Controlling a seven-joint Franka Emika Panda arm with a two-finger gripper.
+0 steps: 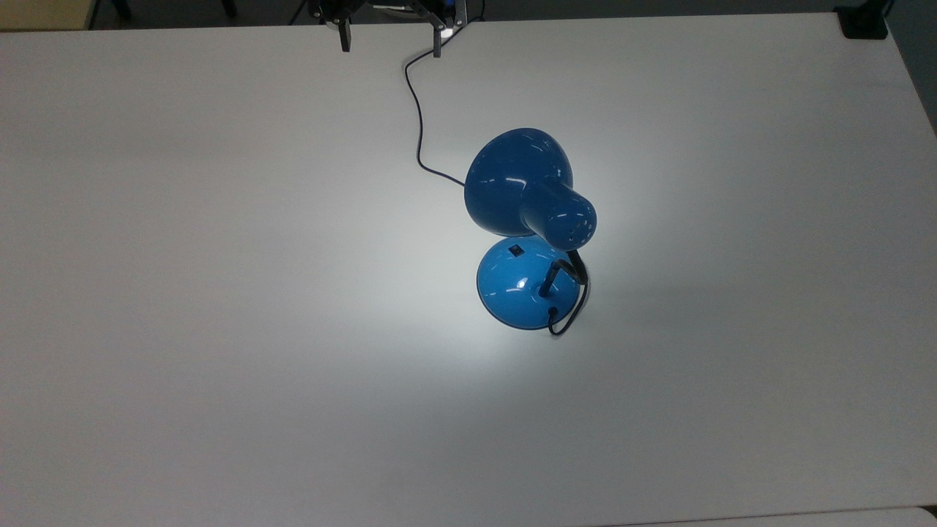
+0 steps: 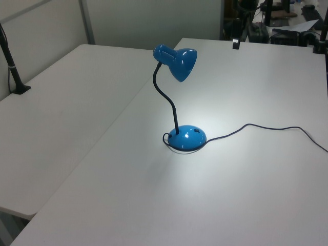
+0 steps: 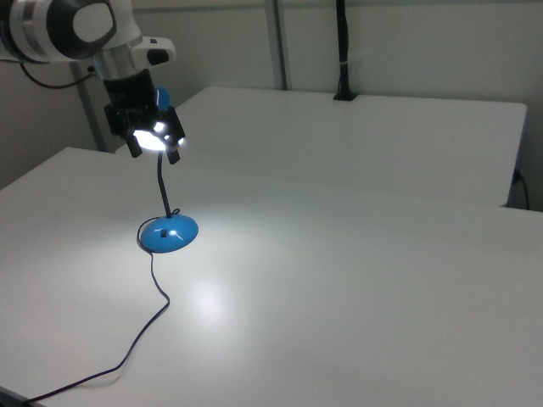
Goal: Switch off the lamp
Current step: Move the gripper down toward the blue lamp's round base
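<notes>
White tables (image 2: 66, 102), pale walls (image 2: 154, 20)

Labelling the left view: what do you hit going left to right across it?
Black clamp post at the left view's left edge → lamp → cord trailing off to the left view's right edge.

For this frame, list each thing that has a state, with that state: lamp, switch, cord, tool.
lamp: lit, upright on the table, shade tilted down.
switch: on the base, untouched.
cord: slack, trailing across the table.
tool: open, empty, at the table's far edge in the top view, away from the lamp.
</notes>
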